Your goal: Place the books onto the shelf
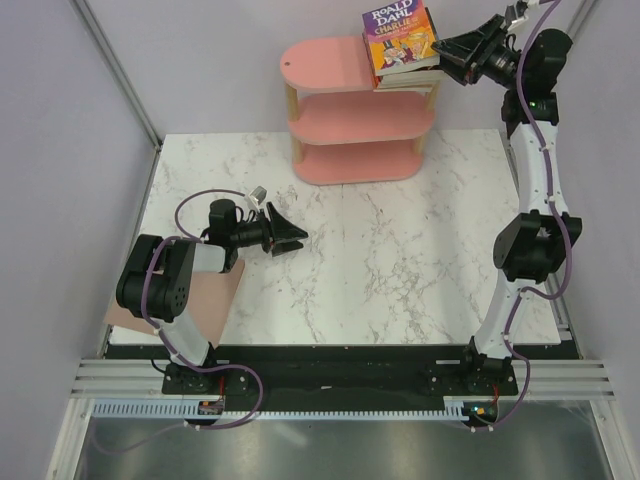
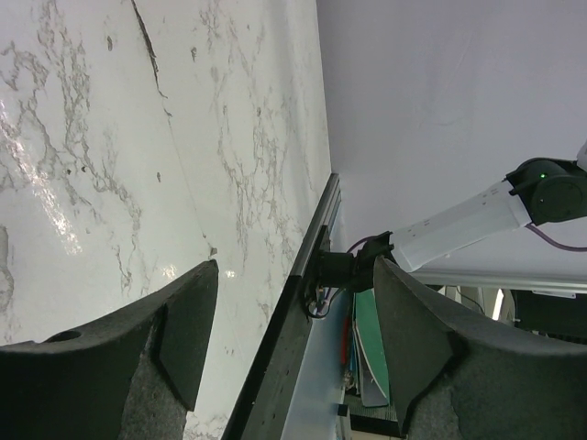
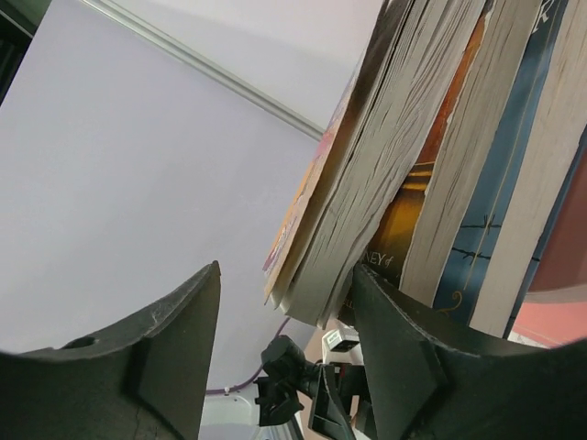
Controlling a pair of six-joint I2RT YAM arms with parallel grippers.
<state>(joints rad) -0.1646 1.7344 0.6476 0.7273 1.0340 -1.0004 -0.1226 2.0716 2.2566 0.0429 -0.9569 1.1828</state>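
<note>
Tan sheet [image 1: 212,298] lies near left under the left arm; left gripper [image 1: 293,238] hangs over marble table [image 1: 400,260], jaws wide, holding nothing; far back, pink shelf [image 1: 330,65] carries books [image 1: 400,40] stacked flat on right end of its top board; right gripper [image 1: 447,55] sits at stack's edge, jaws spread, nothing clamped; every book in view is on the shelf, so task looks essentially done; only backing right arm away seems left.
</note>
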